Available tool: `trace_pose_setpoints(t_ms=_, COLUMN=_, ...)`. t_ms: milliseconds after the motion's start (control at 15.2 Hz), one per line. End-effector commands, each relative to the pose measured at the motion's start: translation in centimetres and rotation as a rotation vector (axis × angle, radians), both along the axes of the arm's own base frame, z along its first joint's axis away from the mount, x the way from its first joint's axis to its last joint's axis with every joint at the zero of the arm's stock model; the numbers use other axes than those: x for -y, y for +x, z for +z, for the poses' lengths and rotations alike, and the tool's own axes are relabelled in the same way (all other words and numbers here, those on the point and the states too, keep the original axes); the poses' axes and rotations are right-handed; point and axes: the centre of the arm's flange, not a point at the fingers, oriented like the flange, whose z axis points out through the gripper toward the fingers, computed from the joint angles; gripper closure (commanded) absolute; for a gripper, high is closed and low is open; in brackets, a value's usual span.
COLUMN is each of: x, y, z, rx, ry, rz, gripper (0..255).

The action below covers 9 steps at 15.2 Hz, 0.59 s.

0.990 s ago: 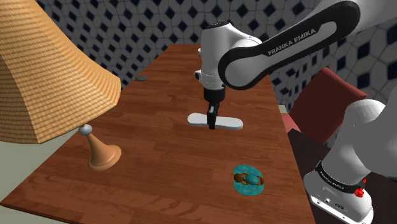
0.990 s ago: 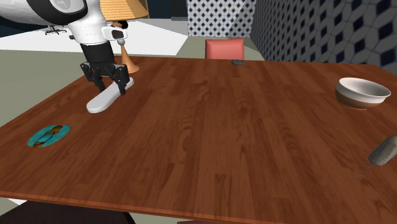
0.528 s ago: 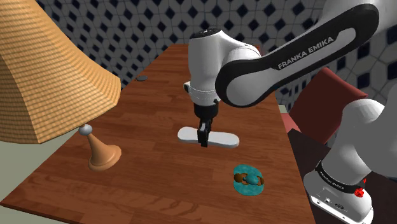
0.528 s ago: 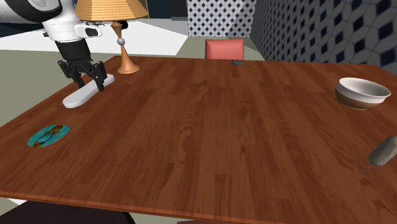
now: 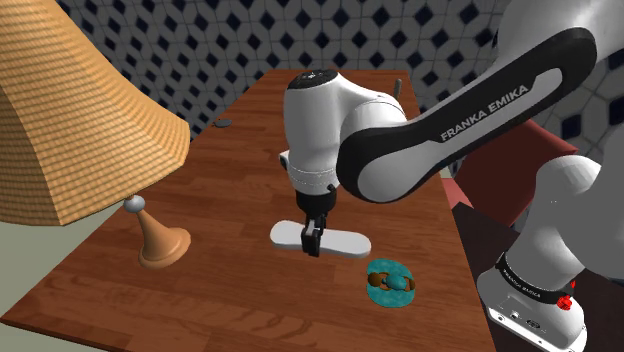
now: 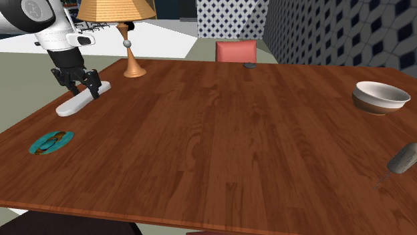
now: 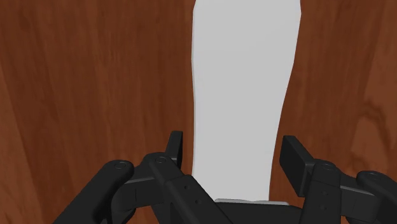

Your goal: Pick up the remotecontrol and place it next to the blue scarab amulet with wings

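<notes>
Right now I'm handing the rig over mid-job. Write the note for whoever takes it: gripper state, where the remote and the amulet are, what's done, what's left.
The gripper is shut on the white remote control, with its fingers clasping the long sides.
The remote control is over the wooden table, short of the blue scarab amulet, with a gap between them.
Done: the grasp.
Left: bring it beside the amulet, set it down, open and back away.

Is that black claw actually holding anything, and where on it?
Yes: the gripper clasps the white remote control, its fingers on the two long sides, at about the middle of its length.
</notes>
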Motion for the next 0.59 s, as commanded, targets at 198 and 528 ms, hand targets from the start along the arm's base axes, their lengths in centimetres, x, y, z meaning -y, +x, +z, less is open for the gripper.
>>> trace_pose_setpoints(t_ms=198, x=-0.1, y=-0.1, z=-2.7, rx=0.001, ry=0.001, rz=0.000, gripper=255)
trace_pose_setpoints(t_ms=528, x=-0.1, y=-0.1, z=-5.7, rx=0.001, ry=0.001, rz=0.000, gripper=255)
